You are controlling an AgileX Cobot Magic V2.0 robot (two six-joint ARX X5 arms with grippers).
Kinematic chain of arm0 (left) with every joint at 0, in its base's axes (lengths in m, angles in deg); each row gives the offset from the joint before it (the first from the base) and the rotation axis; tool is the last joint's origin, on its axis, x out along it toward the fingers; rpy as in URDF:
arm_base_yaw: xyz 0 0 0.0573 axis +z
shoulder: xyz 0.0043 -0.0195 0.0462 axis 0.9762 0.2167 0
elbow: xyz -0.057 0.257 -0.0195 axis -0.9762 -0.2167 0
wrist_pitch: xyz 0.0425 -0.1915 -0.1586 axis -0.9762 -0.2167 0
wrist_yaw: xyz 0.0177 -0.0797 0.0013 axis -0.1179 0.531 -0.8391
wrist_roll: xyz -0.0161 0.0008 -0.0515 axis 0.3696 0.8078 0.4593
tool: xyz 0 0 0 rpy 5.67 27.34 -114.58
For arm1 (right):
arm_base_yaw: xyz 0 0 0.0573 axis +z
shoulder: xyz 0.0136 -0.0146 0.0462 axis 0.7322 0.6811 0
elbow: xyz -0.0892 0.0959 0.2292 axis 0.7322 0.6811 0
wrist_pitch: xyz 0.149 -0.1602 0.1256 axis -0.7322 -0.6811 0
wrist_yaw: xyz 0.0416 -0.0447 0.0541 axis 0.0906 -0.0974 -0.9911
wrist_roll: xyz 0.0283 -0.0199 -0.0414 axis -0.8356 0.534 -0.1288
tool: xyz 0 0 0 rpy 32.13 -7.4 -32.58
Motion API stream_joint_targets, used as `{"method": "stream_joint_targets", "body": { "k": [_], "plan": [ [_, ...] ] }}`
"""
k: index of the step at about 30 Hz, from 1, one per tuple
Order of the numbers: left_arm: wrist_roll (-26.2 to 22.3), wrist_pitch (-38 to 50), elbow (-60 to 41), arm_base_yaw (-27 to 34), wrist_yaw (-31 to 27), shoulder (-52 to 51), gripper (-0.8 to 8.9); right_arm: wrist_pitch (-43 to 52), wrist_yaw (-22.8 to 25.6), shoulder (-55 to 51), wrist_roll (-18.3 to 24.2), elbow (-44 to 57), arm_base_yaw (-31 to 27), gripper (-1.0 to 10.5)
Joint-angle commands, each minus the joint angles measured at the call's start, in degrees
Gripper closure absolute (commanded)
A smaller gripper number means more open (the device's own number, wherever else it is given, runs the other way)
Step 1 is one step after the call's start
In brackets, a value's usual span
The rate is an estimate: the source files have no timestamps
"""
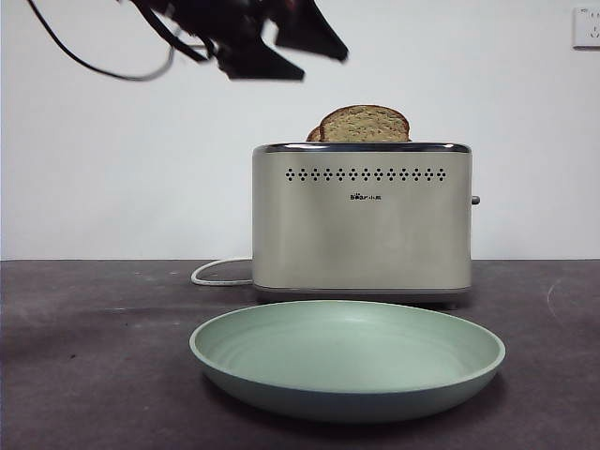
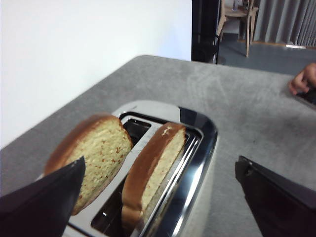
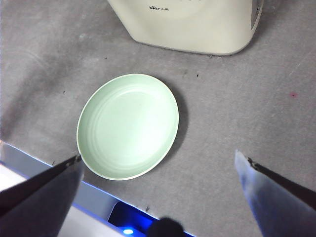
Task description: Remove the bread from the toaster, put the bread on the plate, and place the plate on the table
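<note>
The bread (image 1: pixel 366 124) stands upright in the front slot of the cream toaster (image 1: pixel 361 234). A second slice (image 1: pixel 314 134) shows only its domed top behind it. My left gripper (image 1: pixel 324 66) hangs open and empty above and to the left of the toaster's top. In the left wrist view, my left gripper (image 2: pixel 159 162) has its jaws spread wide over both slots, the bread (image 2: pixel 153 173) between them and the second slice (image 2: pixel 98 158) near one jaw. The mint-green plate (image 1: pixel 347 398) lies on the table (image 1: pixel 94 356) in front of the toaster. My right gripper (image 3: pixel 158 155) is open, high above the plate (image 3: pixel 128 123).
A white cord (image 1: pixel 211 272) trails from behind the toaster to the left. A wall socket (image 1: pixel 586 26) sits at the top right. The table's front edge (image 3: pixel 123 217) with a blue light is just near the plate. A person's hand (image 2: pixel 303 79) rests at the far table edge.
</note>
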Motion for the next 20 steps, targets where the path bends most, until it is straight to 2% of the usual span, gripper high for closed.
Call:
{"method": "stream_joint_targets", "body": {
  "k": [1,6,8,12,17,19,20],
  "plan": [
    [-1.3,2.1,0.5,-0.9,-0.3,2.8,2.51,0.3,-0.1,-0.1,0.5,-0.2,0.1,3.8],
    [-1.4,4.3,0.5,-2.1,-1.9,6.2,2.54,0.3,-0.1,-0.1,0.4,-0.2,0.1,3.8],
    [-1.6,4.9,0.5,-2.3,-2.6,7.2,2.87,0.3,-0.1,-0.1,0.4,-0.2,0.1,3.8],
    [-2.4,4.9,0.5,-2.8,-3.3,8.3,4.29,0.3,-0.1,-0.1,0.4,-0.2,0.1,3.8],
    [-2.4,4.9,0.5,-3.0,-3.3,8.3,7.59,0.3,-0.1,-0.1,0.4,-0.2,0.1,3.8],
    [-2.3,4.9,0.5,-3.0,-3.3,8.3,8.25,0.3,-0.1,-0.1,0.4,-0.2,0.1,3.8],
    [-2.3,4.9,0.5,-3.0,-3.3,8.3,8.22,0.3,-0.1,-0.1,0.4,-0.2,0.1,3.8]
  ]
}}
